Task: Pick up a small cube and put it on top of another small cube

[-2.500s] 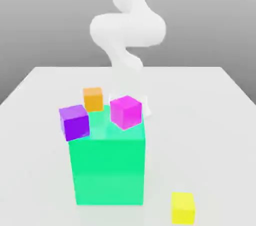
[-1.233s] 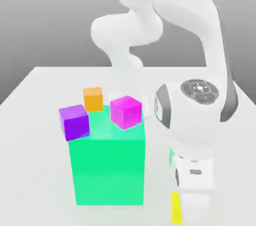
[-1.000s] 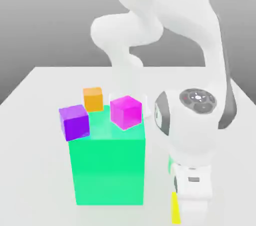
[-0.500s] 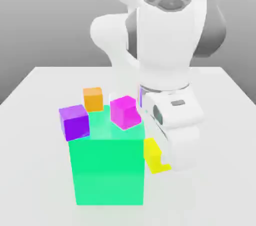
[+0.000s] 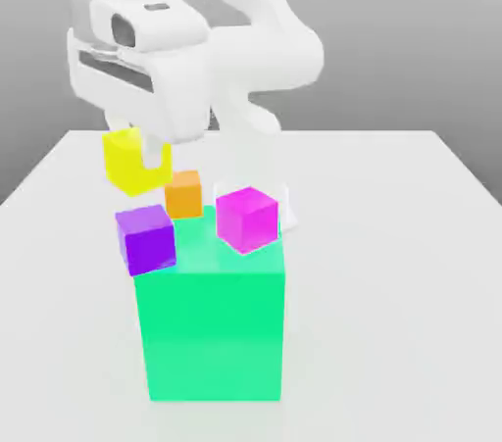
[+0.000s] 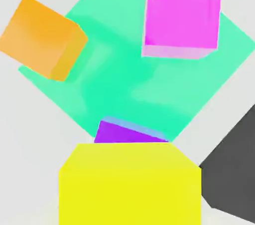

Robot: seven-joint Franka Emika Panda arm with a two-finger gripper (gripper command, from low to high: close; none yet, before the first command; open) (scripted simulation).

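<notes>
The small cube, bright yellow, hangs in the air at the exterior view's left, with my gripper shut on it under the white hand. It is above and slightly behind the purple cube, apart from it. In the hand view the small cube sits close in front of the camera and covers most of the purple cube, which peeks out past its far edge.
A big green block stands on the white table. A magenta cube rests on its top, the purple cube is at its upper left corner, and an orange cube is on top at its back left corner. A dark shape shows in the hand view.
My arm has swung up and across from the green block's right side to its upper left, carrying the yellow cube, which now hangs over the purple cube. The other cubes have not moved.
</notes>
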